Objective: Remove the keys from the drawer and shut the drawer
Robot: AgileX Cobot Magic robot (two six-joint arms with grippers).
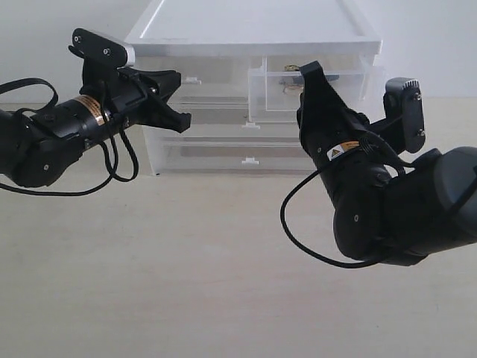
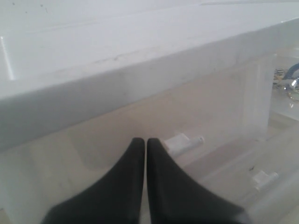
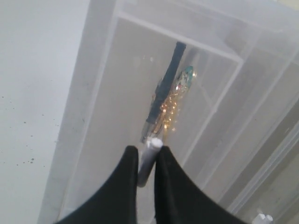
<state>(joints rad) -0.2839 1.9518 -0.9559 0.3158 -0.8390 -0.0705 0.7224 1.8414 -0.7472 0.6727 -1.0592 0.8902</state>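
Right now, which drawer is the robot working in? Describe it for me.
Find the white plastic cabinet on the table. Its top row holds two small drawers; it is the right-hand drawer, the only one pulled out, with keys inside.

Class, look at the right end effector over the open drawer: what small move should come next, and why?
Probably open the right end effector. Its jaws look shut on the drawer handle, and the gold keys on a black strap are still inside the open translucent white plastic drawer.
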